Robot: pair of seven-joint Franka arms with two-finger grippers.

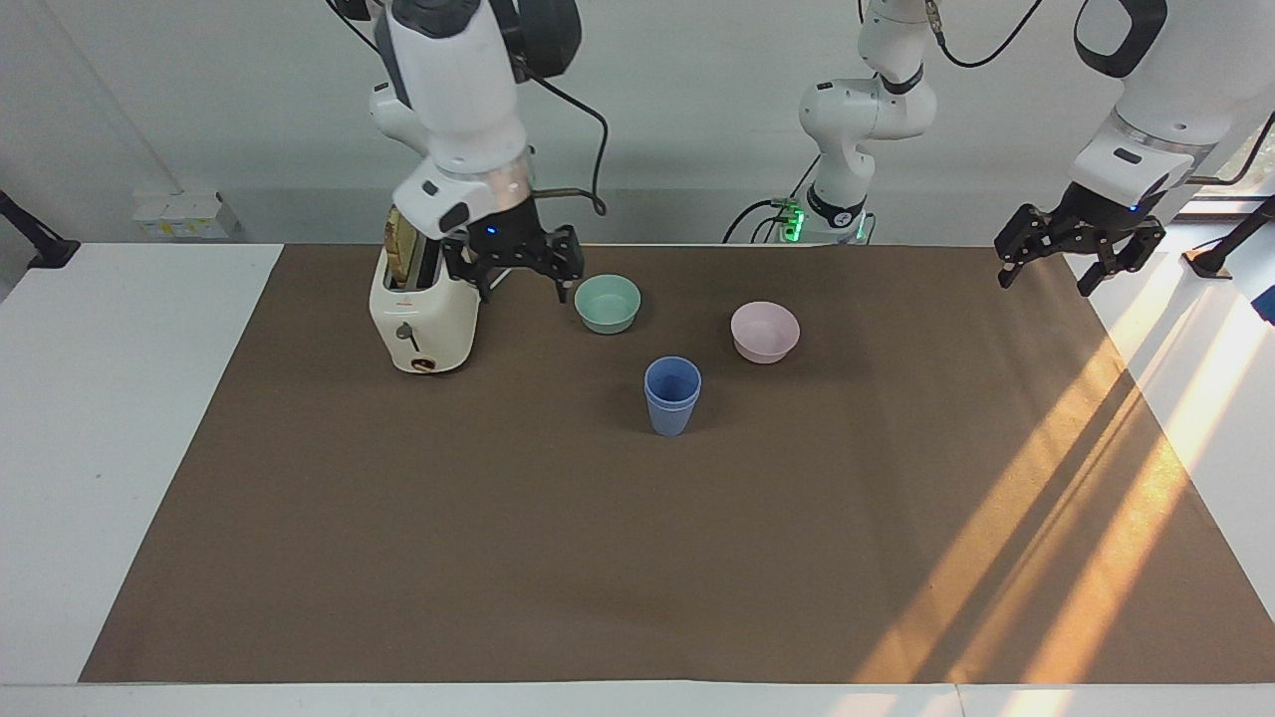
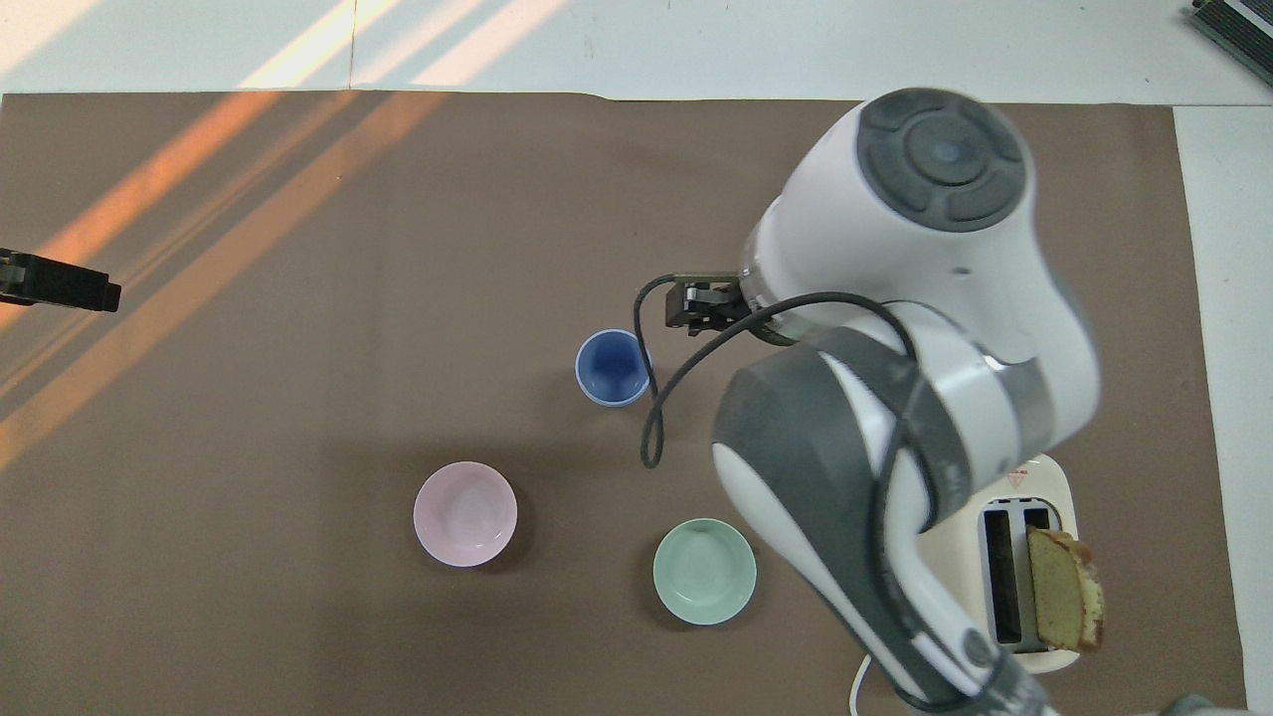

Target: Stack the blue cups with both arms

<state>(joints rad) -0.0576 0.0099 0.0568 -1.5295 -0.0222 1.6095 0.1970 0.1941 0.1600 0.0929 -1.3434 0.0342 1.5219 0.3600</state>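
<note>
The two blue cups [image 1: 672, 396] stand nested one inside the other on the brown mat, mid-table; from above they show as one blue cup mouth [image 2: 612, 366]. Nothing touches them. My right gripper [image 1: 523, 287] hangs open and empty in the air, between the toaster and the mint-green bowl, well apart from the cups. In the overhead view the right arm's bulk hides most of that gripper. My left gripper [image 1: 1044, 281] waits open and empty, raised over the mat's edge at the left arm's end; only a black part of the left gripper [image 2: 58, 282] shows from above.
A mint-green bowl [image 1: 608, 303] and a pale pink bowl [image 1: 765, 331] sit nearer to the robots than the cups. A cream toaster [image 1: 423, 311] with a slice of bread in it stands toward the right arm's end. The brown mat [image 1: 637, 558] covers the table.
</note>
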